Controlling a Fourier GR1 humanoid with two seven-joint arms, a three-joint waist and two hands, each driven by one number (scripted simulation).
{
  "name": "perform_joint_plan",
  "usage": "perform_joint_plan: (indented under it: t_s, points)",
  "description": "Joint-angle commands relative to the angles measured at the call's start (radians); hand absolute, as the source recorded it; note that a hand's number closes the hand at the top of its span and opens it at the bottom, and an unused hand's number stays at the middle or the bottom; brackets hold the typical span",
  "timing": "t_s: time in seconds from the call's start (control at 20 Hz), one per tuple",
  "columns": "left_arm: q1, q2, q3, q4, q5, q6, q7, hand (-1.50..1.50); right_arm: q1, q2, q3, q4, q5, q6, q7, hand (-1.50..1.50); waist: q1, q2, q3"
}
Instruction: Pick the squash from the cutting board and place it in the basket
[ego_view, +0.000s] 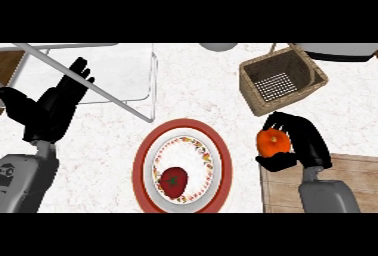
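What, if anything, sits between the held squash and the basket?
Nothing visible. The right hand holds the squash just below the basket, with only bare counter between. The plate lies off to the left.

A small, round, bright orange squash (272, 142) is held off the counter, enclosed by the curled fingers of the black right hand (294, 145), above the far left corner of the pale wooden cutting board (354, 181). The square, brown woven wicker basket (283, 79) with a perforated bottom is tilted on the counter just beyond the squash, its opening facing up.
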Motion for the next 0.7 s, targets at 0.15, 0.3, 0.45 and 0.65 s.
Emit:
perform_joint_plan:
  t_s: [0.15,0.3,0.45,0.65]
  points:
    - [0.005,-0.01,-0.04,0.043,-0.01,-0.017,0.034,0.0,-0.268,0.088,-0.004,-0.04,0.031,-0.283,0.283,1.5,0.078,0.004,-0.004]
    - [-0.01,-0.018,-0.052,0.056,-0.014,-0.018,0.044,0.0,-0.381,0.089,-0.007,-0.025,0.118,-0.369,0.414,1.5,0.093,0.004,-0.01]
    - [-0.031,-0.015,-0.059,0.071,-0.02,-0.027,0.043,0.0,-0.484,0.089,-0.011,0.012,0.204,-0.44,0.544,1.5,0.103,0.009,-0.013]
    - [-0.04,-0.026,-0.069,0.088,-0.028,-0.023,0.037,0.0,-0.634,0.09,-0.021,0.091,0.336,-0.477,0.726,1.5,0.109,0.01,-0.016]
